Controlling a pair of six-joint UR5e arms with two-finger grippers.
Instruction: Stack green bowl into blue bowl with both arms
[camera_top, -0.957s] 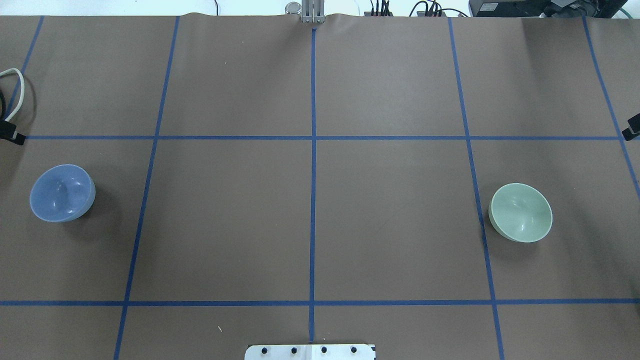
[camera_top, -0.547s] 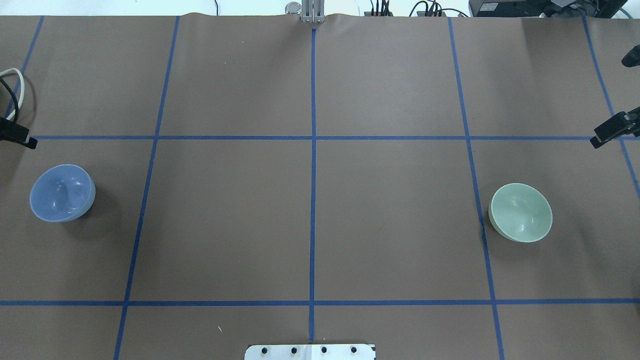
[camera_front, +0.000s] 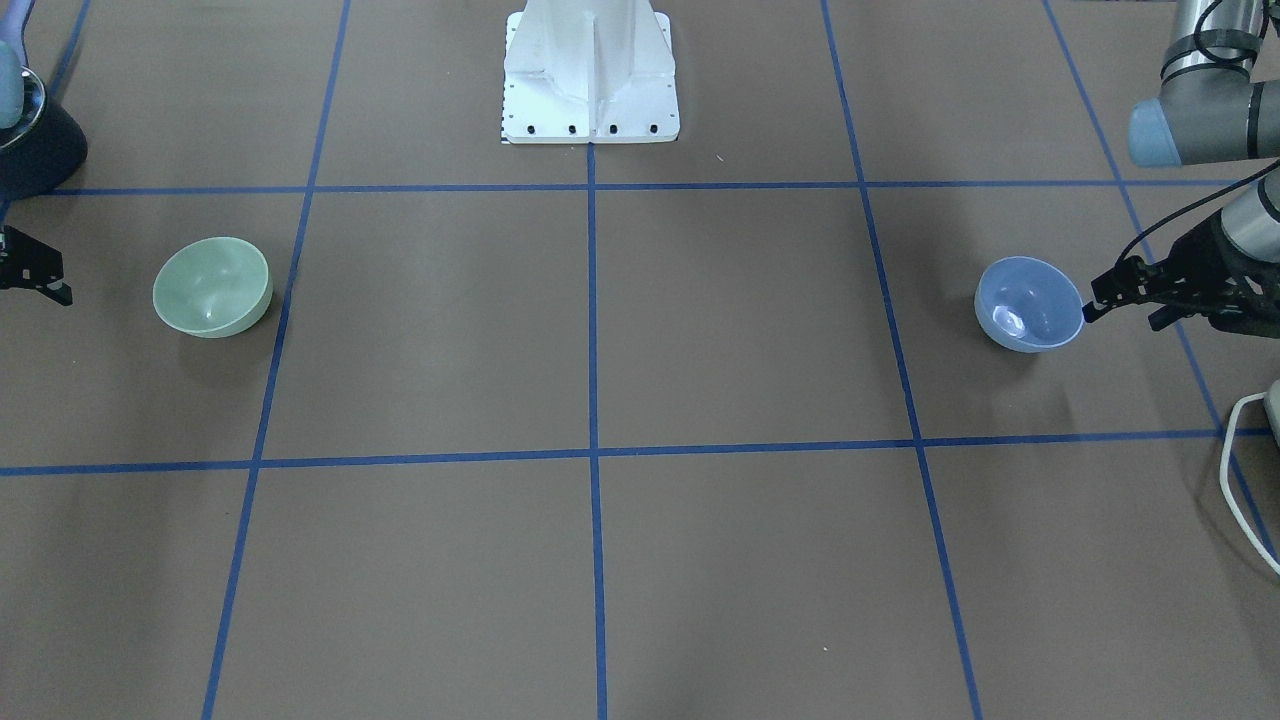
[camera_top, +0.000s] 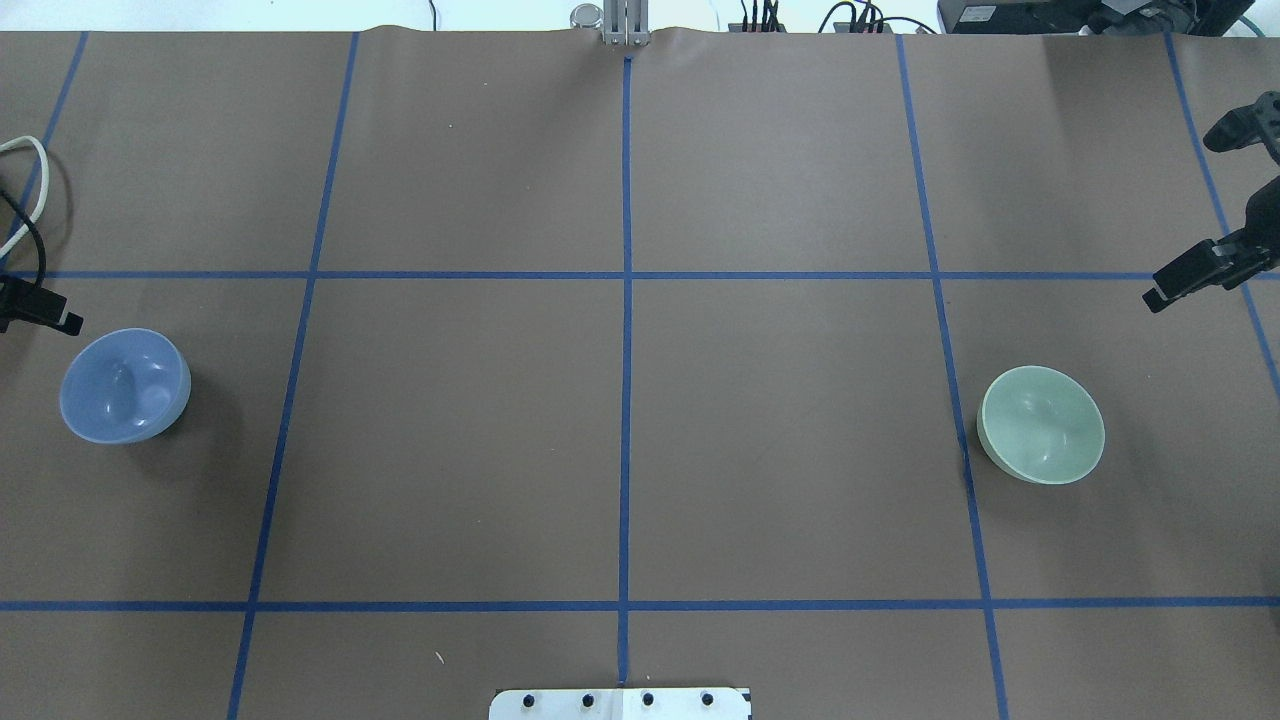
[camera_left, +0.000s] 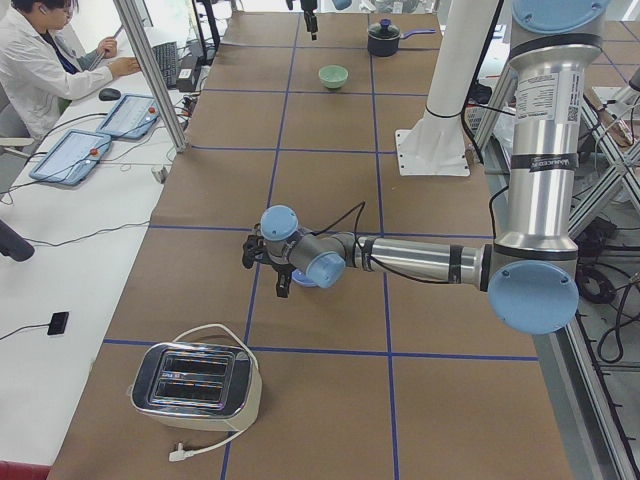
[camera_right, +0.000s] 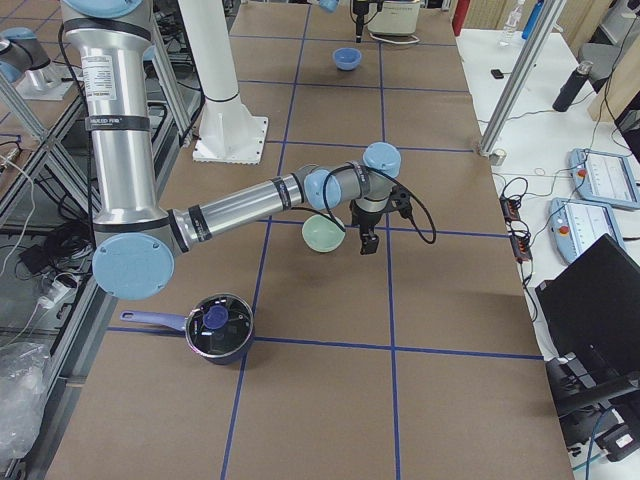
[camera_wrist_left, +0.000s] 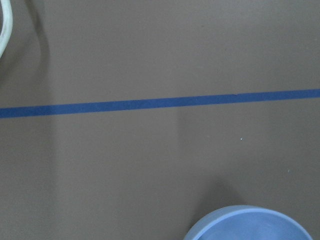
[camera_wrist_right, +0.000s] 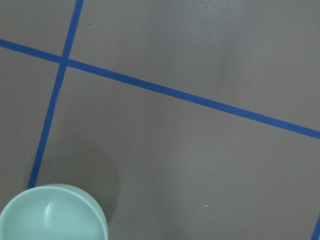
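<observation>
While both stand spread, the left end effector (camera_front: 1120, 316) hovers beside the blue bowl (camera_front: 1030, 304), the right end effector (camera_top: 1180, 220) near the green bowl (camera_top: 1041, 425).

- Left arm (camera_left: 528, 150): grey-silver tubes, light-blue joint caps (camera_left: 533, 297), what looks like a printed label (camera_left: 541, 120).
- Right arm (camera_right: 118, 150): same build; black cable (camera_right: 430, 218) at wrist's 3 o'clock.

L bowl (camera_top: 125, 386) far L on table (camera_top: 450, 440); R bowl (camera_top: 1041, 424) far R, well apart.
</observation>
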